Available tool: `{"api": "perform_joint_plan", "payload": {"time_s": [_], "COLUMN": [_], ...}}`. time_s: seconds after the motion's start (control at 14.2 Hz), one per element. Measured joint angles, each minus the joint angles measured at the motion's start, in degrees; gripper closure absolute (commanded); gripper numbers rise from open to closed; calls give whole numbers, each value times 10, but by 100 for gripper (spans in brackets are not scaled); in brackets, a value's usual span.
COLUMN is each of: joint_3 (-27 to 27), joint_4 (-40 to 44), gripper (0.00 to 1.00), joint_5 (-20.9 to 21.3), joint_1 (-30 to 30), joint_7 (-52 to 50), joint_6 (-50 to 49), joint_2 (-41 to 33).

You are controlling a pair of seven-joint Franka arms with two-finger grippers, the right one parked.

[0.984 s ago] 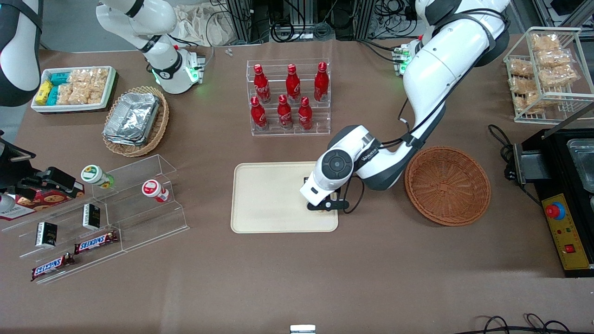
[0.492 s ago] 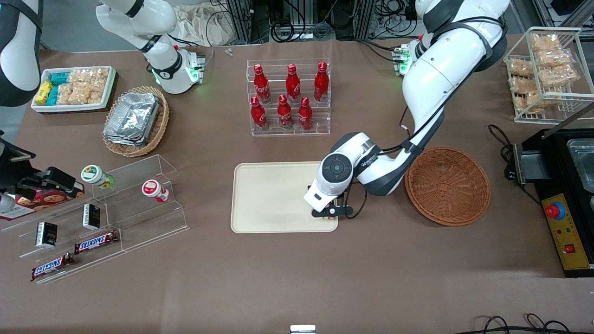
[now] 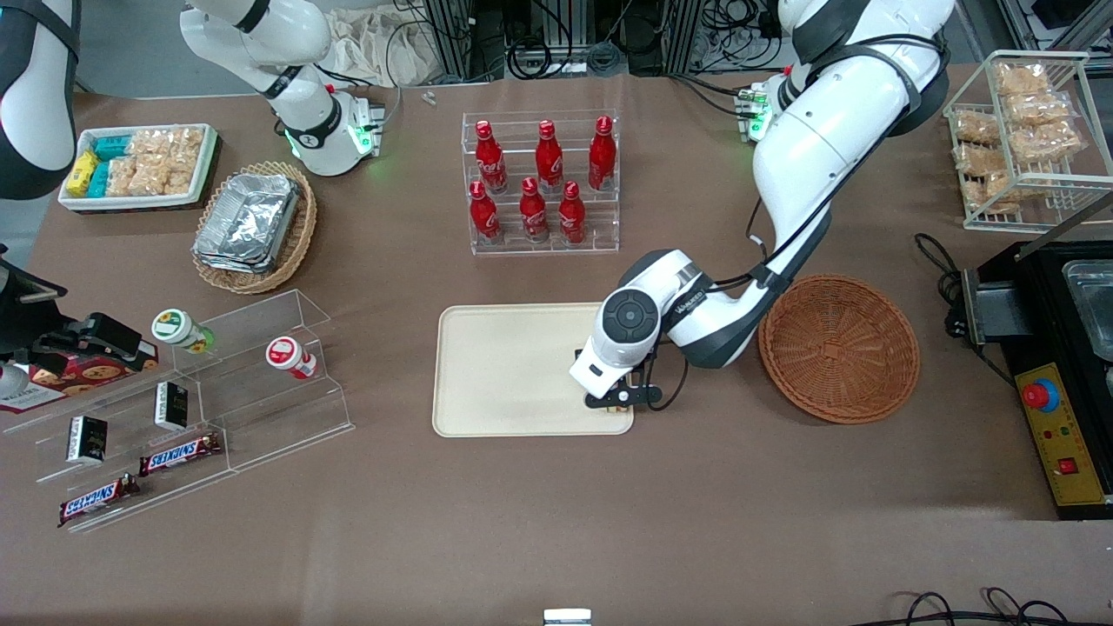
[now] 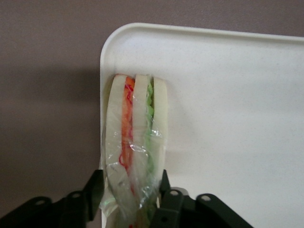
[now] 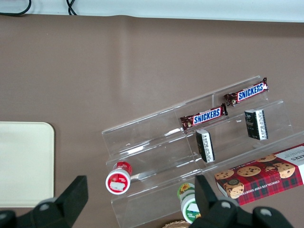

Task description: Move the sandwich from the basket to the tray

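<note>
— Where's the sandwich?

— On the tray, standing on edge in the corner nearest the basket and the front camera. From the wrist camera you see three pale bread slices with orange-red and green filling, wrapped in clear film, the outer slice right against the tray's rim.

— And from the front?

— Almost nothing of it. The working arm's wrist covers that corner; only a sliver shows under the gripper.

— Do the jaws have it?

— No, they're opening around it: a black finger sits at each side of the wedge at its near end. That end is cut off by the picture's edge, so I can't tell whether the sandwich's full length rests on the tray.

— The basket?

— Nothing in it, on the table just beside the tray, toward the working arm's end. The arm's elbow hangs over its rim.

— What else is close?

— A clear rack of red bottles farther from the front camera than the tray. Toward the parked arm's end, a stepped acrylic shelf with Snickers bars and small jars.
</note>
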Motion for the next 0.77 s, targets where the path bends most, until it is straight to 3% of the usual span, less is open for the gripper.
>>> {"api": "perform_joint_plan", "payload": {"time_s": [0.42,0.77], "joint_3": [-1,-3], "joint_4": [31,93], "gripper": [0,0], "joint_5": [2,-4], "joint_1": [1,10], "joint_7": [-7,-8], "joint_6": [-19,-174], "joint_2": [-4,-65]}}
